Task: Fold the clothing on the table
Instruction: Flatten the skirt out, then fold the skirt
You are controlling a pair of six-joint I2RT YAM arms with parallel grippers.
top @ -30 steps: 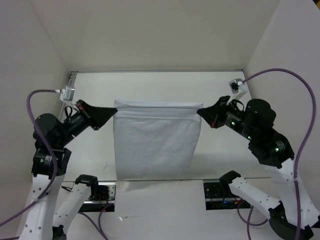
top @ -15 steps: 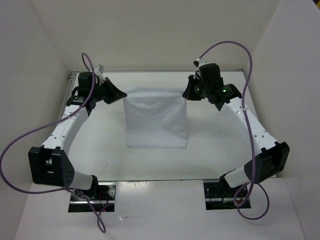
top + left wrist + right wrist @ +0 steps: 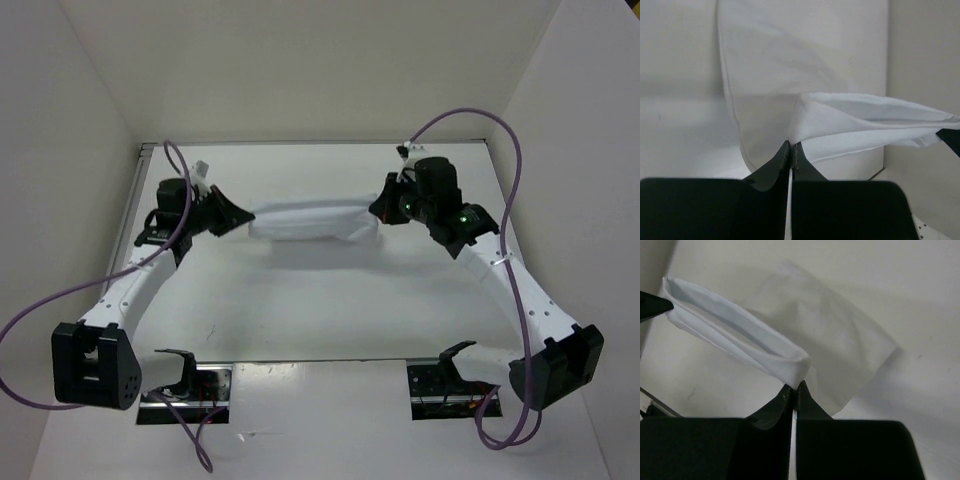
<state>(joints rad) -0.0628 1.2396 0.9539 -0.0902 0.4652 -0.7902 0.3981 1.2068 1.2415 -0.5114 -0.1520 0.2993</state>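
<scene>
**Left gripper (image 3: 242, 213) and right gripper (image 3: 379, 211) each pinched on a corner of the clothing (image 3: 312, 220)**

In the left wrist view, the left gripper (image 3: 791, 148) has its dark jaws pressed together, with a folded corner of the white clothing (image 3: 855, 125) caught at the very tips. From that pinch the doubled edge runs off to the right as a raised band, up to the black tip of the other gripper at the frame's edge. Past the tips, a flat layer of the same fabric hangs down in the air.

The right gripper (image 3: 794, 386) is likewise clamped on the opposite corner. Here the clothing (image 3: 740, 337) stretches away to the left as an open loop. Beyond the fingertips more of it hangs down.

From above, the band hangs taut between the two grippers, over the far half of the table (image 3: 330, 310), with a soft shadow just beneath it.
</scene>
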